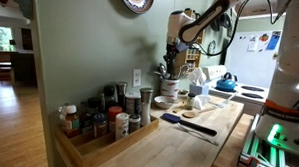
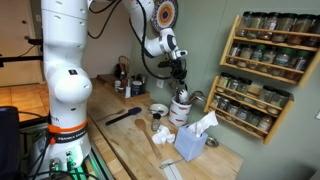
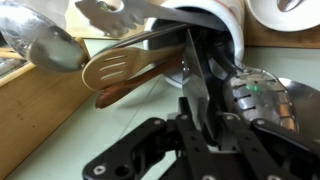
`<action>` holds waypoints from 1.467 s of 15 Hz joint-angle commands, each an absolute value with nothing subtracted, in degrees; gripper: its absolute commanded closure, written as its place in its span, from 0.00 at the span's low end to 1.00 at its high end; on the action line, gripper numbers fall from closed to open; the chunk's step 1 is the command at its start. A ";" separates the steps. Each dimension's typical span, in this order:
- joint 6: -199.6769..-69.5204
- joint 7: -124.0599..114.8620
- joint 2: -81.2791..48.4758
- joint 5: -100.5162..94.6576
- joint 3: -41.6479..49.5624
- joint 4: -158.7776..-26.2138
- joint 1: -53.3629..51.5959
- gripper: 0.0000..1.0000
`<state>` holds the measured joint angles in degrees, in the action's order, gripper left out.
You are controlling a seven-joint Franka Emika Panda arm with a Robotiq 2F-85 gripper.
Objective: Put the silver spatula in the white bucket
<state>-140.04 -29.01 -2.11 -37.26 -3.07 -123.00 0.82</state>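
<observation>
The white bucket (image 2: 181, 108) stands on the counter by the wall with several utensils in it. It shows in both exterior views (image 1: 167, 87), and its rim fills the top of the wrist view (image 3: 222, 18). My gripper (image 2: 178, 70) hangs directly above it and is partly open around the flat metal blade of the silver spatula (image 3: 192, 70). The handle's far end reaches into the bucket's mouth. A grey slotted metal blade (image 3: 258, 98) lies just right of my fingers (image 3: 196, 105). A metal ladle (image 3: 45, 45) and a wooden slotted turner (image 3: 125, 65) stick out of the bucket.
A dark blue long-handled spatula (image 2: 122, 116) and a wooden spoon (image 2: 160, 150) lie on the counter. A low white bowl (image 2: 158, 110) and a tissue box (image 2: 192, 140) stand near the bucket. A spice tray (image 1: 103, 124) and a wall spice shelf (image 2: 265, 70) flank the area.
</observation>
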 commanded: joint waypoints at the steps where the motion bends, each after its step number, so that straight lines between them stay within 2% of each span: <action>1: -141.55 -26.49 0.38 -36.83 -1.96 -124.96 -0.05 0.45; 7: -136.37 -19.76 6.35 -30.23 -2.88 -128.31 -0.75 0.01; 12: -129.41 -12.28 13.63 -16.20 -3.43 -134.28 -2.28 0.00; 13: -129.24 -12.12 14.37 -14.80 -3.49 -135.28 -2.37 0.05; 14: -129.20 -13.01 14.71 -14.50 -3.63 -135.99 -2.10 0.25; 15: -130.15 -13.69 15.04 -14.03 -3.62 -136.85 -1.85 0.26; 18: -135.25 -15.99 14.57 -14.48 -3.47 -138.70 -0.64 0.53; 22: -144.87 -20.89 12.59 -18.66 -4.24 -139.46 1.87 0.82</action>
<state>-139.06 -17.12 13.10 -15.99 -3.41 -137.92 -0.10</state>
